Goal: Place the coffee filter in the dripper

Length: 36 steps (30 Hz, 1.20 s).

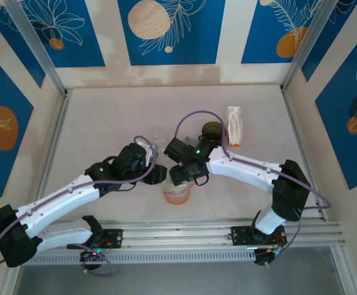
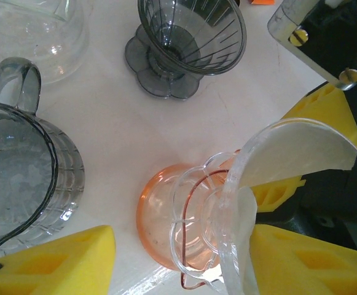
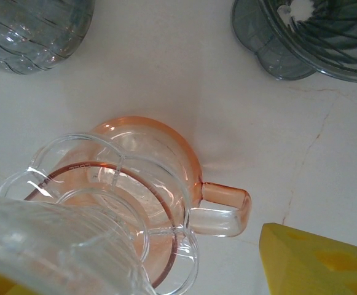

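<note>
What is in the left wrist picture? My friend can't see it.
A white paper filter slants down toward a clear dripper sitting on an orange glass jug. Behind them on the white table stand a dark dripper and a gray glass mug, with yellow tool fingers at the bottom corners.

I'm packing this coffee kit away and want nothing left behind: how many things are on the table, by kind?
Drippers: 2 (clear dripper sitting on the orange server, smoky dripper)
Glass vessels: 4 (orange server, grey jug, clear vessel, dark olive vessel)
Loose filter: 1
Filter stack: 1
Total: 8
</note>
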Available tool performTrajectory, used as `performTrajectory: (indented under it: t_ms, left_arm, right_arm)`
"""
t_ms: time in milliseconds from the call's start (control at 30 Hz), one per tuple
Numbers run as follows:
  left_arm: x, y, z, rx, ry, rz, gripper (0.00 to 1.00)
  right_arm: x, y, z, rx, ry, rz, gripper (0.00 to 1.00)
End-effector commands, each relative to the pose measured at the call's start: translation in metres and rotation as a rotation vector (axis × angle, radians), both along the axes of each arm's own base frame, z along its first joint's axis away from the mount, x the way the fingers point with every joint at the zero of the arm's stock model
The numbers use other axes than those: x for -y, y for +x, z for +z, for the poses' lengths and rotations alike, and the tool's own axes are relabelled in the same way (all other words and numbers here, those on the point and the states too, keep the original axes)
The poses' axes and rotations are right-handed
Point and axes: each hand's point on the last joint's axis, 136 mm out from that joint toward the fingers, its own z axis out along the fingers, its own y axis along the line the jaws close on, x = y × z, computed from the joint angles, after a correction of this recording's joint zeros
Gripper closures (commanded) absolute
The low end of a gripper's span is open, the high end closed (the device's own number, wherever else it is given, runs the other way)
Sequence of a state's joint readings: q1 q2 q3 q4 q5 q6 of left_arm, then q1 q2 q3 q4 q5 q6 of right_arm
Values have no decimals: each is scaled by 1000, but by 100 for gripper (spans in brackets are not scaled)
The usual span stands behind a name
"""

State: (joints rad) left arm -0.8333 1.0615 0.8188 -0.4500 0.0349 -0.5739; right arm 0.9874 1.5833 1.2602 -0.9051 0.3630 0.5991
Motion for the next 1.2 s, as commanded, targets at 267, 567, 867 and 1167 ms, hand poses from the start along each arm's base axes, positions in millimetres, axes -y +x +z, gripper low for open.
performTrajectory:
  t_ms: [267,567,867,1167]
  left_arm:
    - [6,-3,6,2,-81,-12,28]
    - [6,-4,-5,-30,-52,-17,29]
    - [5,-4,-11,-46,-30,-13,36]
    - [6,-3,-12,-47,-33,-9,37]
  right_arm:
    - [3,-9,-20,-23,-47,6,31]
    - [-5,-5,-5,23,-3,4,31]
    - [-2,-2,31,96,74,-23,30]
    - [21,-13,44,113,100,-62,30]
